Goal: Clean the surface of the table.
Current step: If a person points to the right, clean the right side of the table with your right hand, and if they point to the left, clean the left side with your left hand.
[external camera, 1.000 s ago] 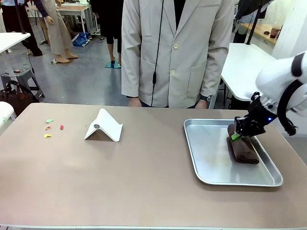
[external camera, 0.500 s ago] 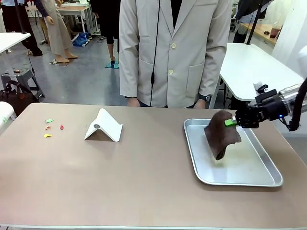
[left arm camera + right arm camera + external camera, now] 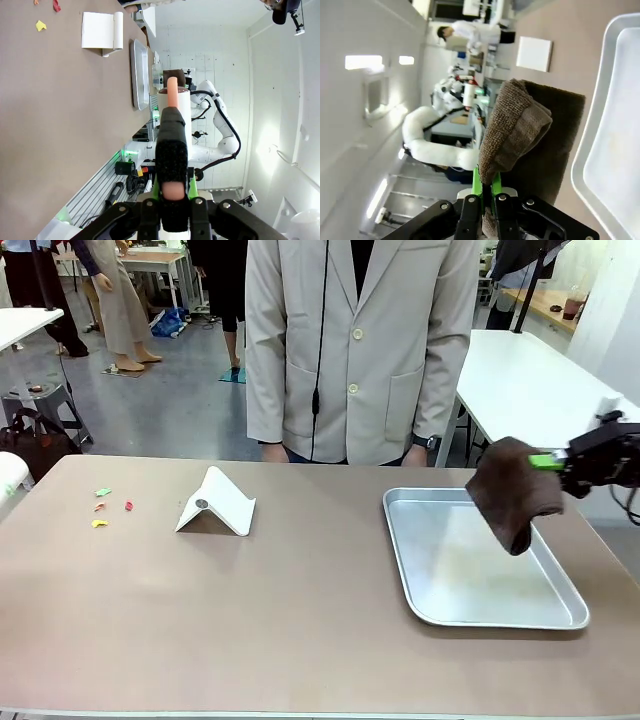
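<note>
The right gripper point(image 3: 558, 462) is clenched on the edge of a brown folded cloth point(image 3: 512, 492), whose bulk hangs free from the green pads on the side away from the arm. In the right wrist view the jaws pinch only a thin fold of the cloth point(image 3: 520, 130). Directly under the cloth lies the shiny metal tray point(image 3: 400, 560), bare inside. The tray rests on the table point(image 3: 300, 630), the matte brown surface to be cleaned, which spreads beneath and far beyond this gripper.

The left gripper point(image 3: 171, 100) is shut, with a pale orange strip between its fingers that I cannot identify.

Risks, as I judge them:
- The pinch is narrow, so the cloth may slip out once it drags.
- A low pass could snag the tray's rim and shove the tray.

Well away across the table stand a white folded stand point(image 3: 215, 505) and, further still, small coloured scraps point(image 3: 103, 506). Wiping could scatter the scraps off the edge. A person in a beige jacket point(image 3: 360, 350) stands at the far side, with a white-topped table point(image 3: 530, 380) behind the gripper.
</note>
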Tool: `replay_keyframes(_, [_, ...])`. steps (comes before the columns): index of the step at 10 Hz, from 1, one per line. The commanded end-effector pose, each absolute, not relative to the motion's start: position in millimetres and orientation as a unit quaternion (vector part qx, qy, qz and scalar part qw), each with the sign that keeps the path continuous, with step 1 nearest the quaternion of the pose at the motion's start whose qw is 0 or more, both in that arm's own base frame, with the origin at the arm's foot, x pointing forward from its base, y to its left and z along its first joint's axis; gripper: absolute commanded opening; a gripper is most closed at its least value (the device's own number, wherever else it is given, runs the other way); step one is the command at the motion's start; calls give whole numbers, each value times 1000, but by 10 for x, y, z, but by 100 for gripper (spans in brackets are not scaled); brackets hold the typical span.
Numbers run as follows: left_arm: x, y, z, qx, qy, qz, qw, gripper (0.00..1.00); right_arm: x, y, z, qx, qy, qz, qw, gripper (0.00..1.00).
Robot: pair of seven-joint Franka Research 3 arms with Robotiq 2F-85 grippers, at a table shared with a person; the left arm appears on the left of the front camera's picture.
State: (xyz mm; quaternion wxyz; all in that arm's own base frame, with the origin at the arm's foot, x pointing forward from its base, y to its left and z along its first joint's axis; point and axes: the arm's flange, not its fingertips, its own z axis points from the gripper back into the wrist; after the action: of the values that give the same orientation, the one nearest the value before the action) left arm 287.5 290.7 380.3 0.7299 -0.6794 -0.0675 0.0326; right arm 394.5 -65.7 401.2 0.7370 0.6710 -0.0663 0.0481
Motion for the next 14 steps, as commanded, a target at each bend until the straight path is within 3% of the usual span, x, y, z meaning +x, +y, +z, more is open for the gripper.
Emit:
replay_keyframes(1, [2854,2893,3832,-679,-69,27,730,2,3902,-1018,3959,695,-97,12,713,7])
replay_keyframes(5, [2854,2893,3832,-679,-69,27,730,2,3811,-1297,3812,697,-123,1,706,7])
replay_keyframes(6, [2854,2893,3832,-679,-69,27,730,2,3746,-1319,3795,697,-93,-18,710,7])
replay_keyframes(14, [2854,2893,3832,-679,-69,27,730,2,3746,-1319,3795,697,-93,-18,710,7])
